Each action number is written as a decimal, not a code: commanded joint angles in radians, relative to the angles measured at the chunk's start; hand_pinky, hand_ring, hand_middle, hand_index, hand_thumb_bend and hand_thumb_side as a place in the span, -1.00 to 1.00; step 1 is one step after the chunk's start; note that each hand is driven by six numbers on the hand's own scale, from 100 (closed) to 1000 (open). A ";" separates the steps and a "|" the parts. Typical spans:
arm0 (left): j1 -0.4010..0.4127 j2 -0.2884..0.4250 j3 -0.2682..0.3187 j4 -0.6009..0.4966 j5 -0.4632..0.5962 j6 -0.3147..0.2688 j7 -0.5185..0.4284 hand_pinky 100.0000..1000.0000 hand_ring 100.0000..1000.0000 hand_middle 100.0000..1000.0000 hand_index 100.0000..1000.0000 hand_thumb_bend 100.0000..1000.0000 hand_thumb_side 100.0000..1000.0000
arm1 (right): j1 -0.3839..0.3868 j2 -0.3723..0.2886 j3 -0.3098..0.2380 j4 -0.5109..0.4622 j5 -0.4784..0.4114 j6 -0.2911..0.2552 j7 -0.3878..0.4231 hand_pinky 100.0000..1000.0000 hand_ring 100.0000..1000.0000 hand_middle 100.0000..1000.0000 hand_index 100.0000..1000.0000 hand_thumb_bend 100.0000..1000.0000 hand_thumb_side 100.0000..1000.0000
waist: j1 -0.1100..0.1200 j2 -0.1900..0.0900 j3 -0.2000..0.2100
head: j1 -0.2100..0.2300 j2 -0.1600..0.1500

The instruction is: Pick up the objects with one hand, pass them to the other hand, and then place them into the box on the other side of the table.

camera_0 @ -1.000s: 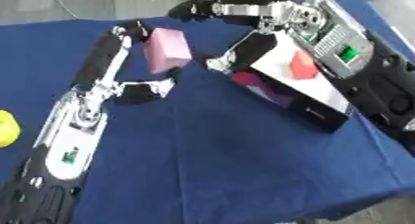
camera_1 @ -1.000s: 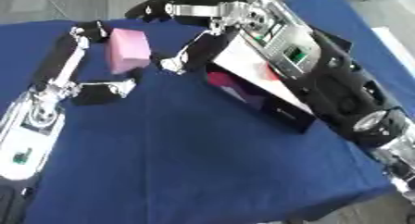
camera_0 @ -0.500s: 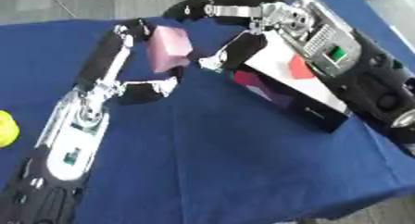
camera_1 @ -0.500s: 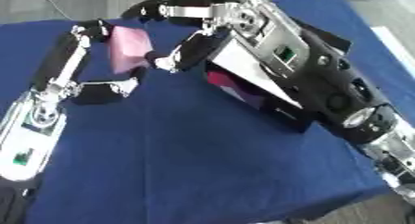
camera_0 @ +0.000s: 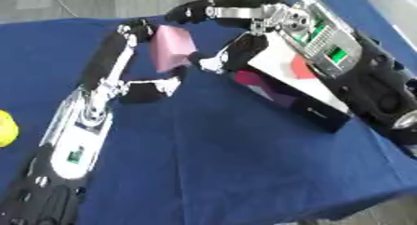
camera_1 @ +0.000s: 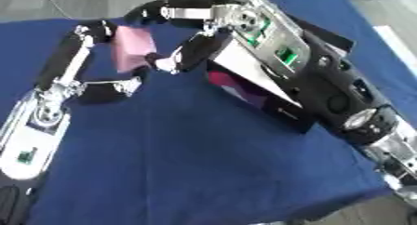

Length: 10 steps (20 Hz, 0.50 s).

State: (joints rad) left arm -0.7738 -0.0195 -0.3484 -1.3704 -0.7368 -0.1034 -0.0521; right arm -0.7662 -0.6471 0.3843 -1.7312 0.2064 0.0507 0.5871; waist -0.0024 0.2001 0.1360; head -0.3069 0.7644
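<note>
Both hands are up over the far side of the desk (camera_0: 244,173), blue cloth all across it. The left hand (camera_0: 134,52) has its fingers and thumb curled around a pink block (camera_0: 172,47), holding it off the cloth. Right beside it, the right hand (camera_0: 232,56) reaches in, dark fingers bent toward the block's near edge; whether they actually touch it, I cannot tell. Just behind and below the right hand sits the box (camera_0: 293,96), tilted, black-sided with a white flap and something pink and red inside. Well away from the left hand, near its forearm at the desk's edge, lies a yellow ball (camera_0: 6,129).
</note>
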 commanded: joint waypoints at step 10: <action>-0.026 -0.008 -0.004 -0.013 0.036 -0.035 0.024 0.43 0.23 0.18 -0.02 -1.00 -0.53 | -0.022 -0.010 -0.007 0.019 0.025 -0.016 -0.009 1.00 1.00 1.00 1.00 -1.00 -0.40 | -0.020 -0.001 0.001 | -0.009 0.006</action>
State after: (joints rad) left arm -0.7752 -0.0200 -0.3489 -1.3704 -0.7094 -0.1322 -0.0302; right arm -0.7706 -0.6460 0.3844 -1.7087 0.2248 0.0379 0.5809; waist -0.0082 0.2003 0.1368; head -0.3118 0.7644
